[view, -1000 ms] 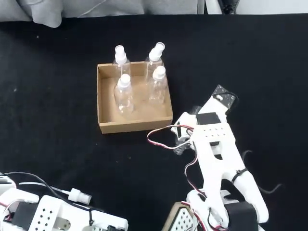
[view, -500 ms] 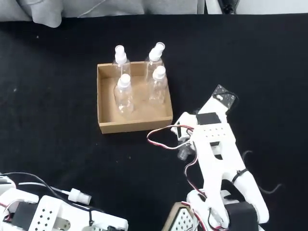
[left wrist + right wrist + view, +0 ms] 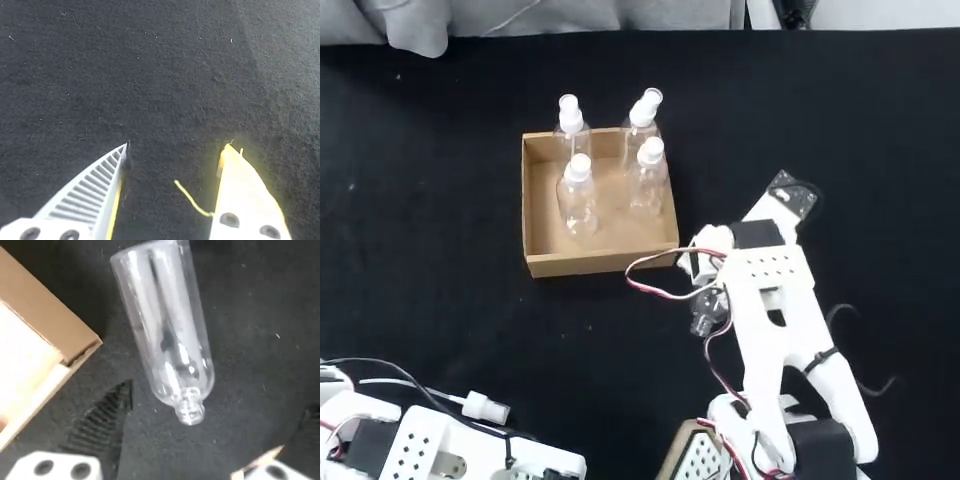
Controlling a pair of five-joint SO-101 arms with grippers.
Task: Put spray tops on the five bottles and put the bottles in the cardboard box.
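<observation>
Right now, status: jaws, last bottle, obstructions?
Both jaws open, empty. Uncapped bottle lying before right jaws, beside cardboard box. Spray top near left arm. Nothing blocking.

My pincer [image 3: 203, 416] stood wide open, one ribbed black finger on either side of the bottle's [image 3: 165, 335] bare threaded neck, neither touching it. The clear bottle lay on black cloth [image 3: 260, 315], base pointing away from me. A box [image 3: 45, 320] corner sat just beside the bottle.
</observation>
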